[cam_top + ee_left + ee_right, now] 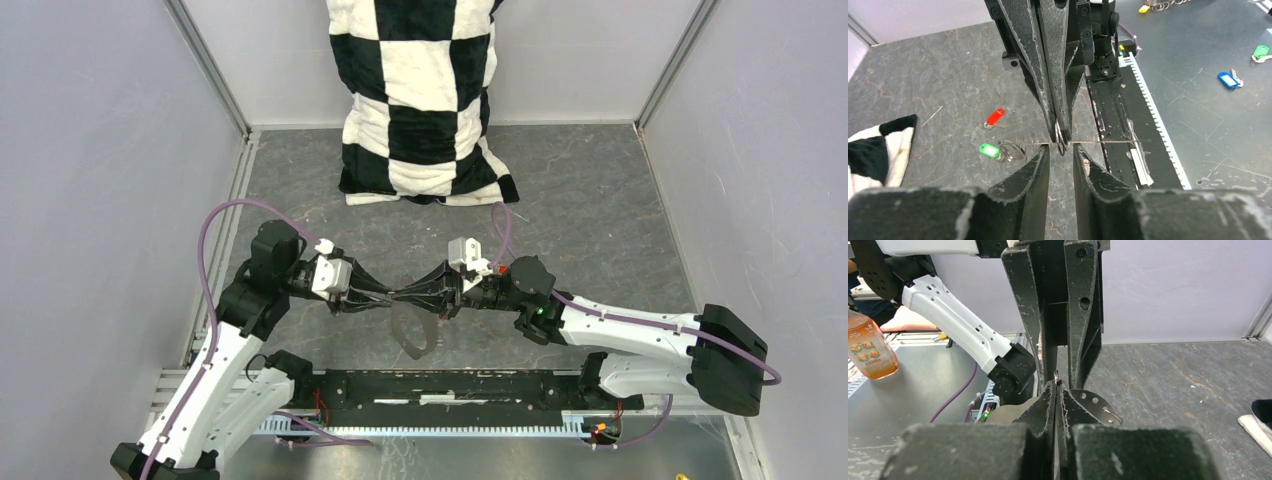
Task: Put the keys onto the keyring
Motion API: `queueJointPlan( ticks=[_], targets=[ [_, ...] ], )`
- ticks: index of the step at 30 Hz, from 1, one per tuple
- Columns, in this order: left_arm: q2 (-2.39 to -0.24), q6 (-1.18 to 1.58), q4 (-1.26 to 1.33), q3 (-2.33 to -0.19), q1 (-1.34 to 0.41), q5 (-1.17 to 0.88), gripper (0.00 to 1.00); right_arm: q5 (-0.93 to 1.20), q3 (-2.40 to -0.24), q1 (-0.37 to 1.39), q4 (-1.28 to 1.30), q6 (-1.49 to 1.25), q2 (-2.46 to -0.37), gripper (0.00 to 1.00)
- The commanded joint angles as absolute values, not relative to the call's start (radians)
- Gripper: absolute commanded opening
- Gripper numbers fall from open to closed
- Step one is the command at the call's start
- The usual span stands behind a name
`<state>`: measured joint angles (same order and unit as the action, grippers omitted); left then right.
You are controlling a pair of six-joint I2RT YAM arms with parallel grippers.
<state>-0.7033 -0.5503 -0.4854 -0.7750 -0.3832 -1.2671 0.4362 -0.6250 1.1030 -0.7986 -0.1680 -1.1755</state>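
Note:
My two grippers meet tip to tip above the middle of the table. The right gripper (416, 293) (1056, 384) is shut on a small metal ring (1060, 137) of the keyring. The keyring's thin wire (1108, 144) runs edge-on across the left fingertips, and its loop (411, 333) hangs below. The left gripper (399, 297) (1061, 150) has its jaws a little apart on either side of that ring, not touching it. The green-headed key (989, 150) lies on the table beside some small rings (1011, 150). The red-headed key (995, 116) lies just beyond it.
A black-and-white checked cloth (425, 100) lies at the back. A black rail (450, 385) runs along the near edge. Beyond it lie blue (1228, 80) and green (1260, 51) tags. A dark holed plate (1093, 401) shows behind my right fingers. An orange bottle (870, 347) stands off-table.

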Motion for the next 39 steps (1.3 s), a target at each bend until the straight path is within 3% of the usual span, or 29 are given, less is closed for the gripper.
queueJointPlan(
  ticks=[1,4,9,14,25,39],
  targets=[
    [-0.689,-0.605,-0.460,-0.805,-0.387,-1.249,0.26,0.434,-0.666,1.103,-0.783,-0.154,-1.178,0.01],
    [-0.689,-0.607,-0.461,-0.805,-0.388,-1.234,0.12,0.444,-0.666,1.104,-0.778,-0.152,-1.176,0.00],
    [-0.689,-0.607,-0.462,-0.813,-0.387,-1.220,0.02,0.464,-0.667,1.103,-0.770,-0.153,-1.178,0.01],
    [-0.674,-0.617,-0.460,-0.804,-0.387,-1.221,0.02,0.516,-0.693,1.102,-0.740,-0.153,-1.189,0.01],
    [-0.670,-0.701,-0.576,-0.784,-0.388,-1.137,0.02,0.554,-0.836,1.092,-0.394,-0.023,-1.156,0.26],
    [-0.735,-0.663,-0.638,-0.817,-0.387,-1.106,0.02,0.535,-1.089,1.088,0.088,0.206,-1.245,0.41]
  ],
)
